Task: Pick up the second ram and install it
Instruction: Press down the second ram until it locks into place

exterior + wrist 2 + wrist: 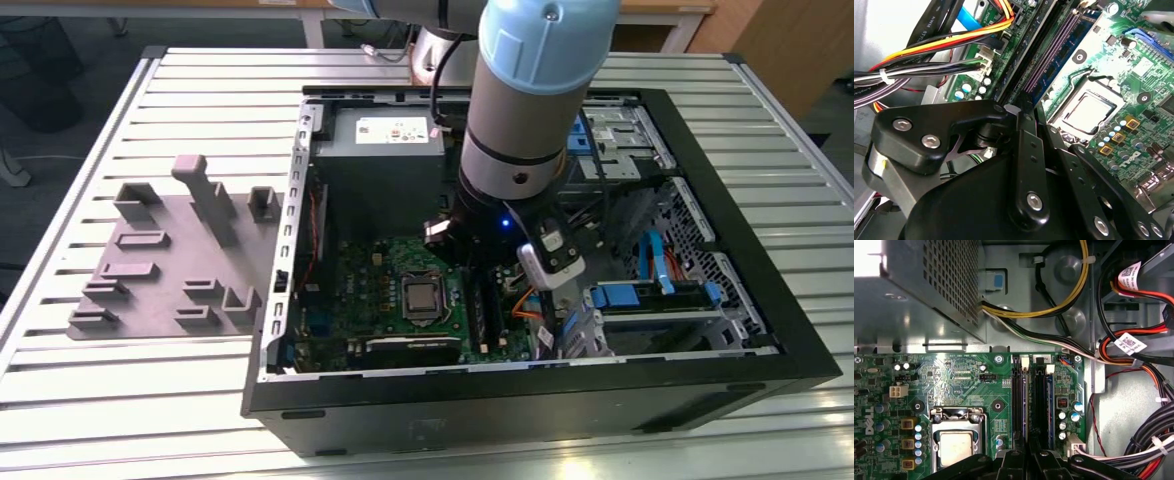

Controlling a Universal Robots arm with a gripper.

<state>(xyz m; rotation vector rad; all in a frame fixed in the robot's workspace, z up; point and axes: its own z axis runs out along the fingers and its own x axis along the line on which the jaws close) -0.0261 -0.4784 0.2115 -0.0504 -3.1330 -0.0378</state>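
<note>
My gripper (498, 285) is lowered into the open computer case (747, 300), over the memory slots of the green motherboard (964, 375). The second ram (1024, 400) is a thin dark-blue stick standing on edge in a slot beside the processor socket (956, 445). It runs straight in between my fingertips, and my gripper (1028, 457) is shut on its top edge. In the second wrist view the same stick (1054, 57) leads under the black finger linkage (1019, 150). Another blue stick (1050, 400) sits in a neighbouring slot.
The silver power supply (914, 290) stands close to the slots. Bundles of coloured cables (1134, 355) and the drive bays (654, 300) crowd the other side. A grey holder fixture (167, 255) lies on the slatted table (134, 400) at the exterior view's left.
</note>
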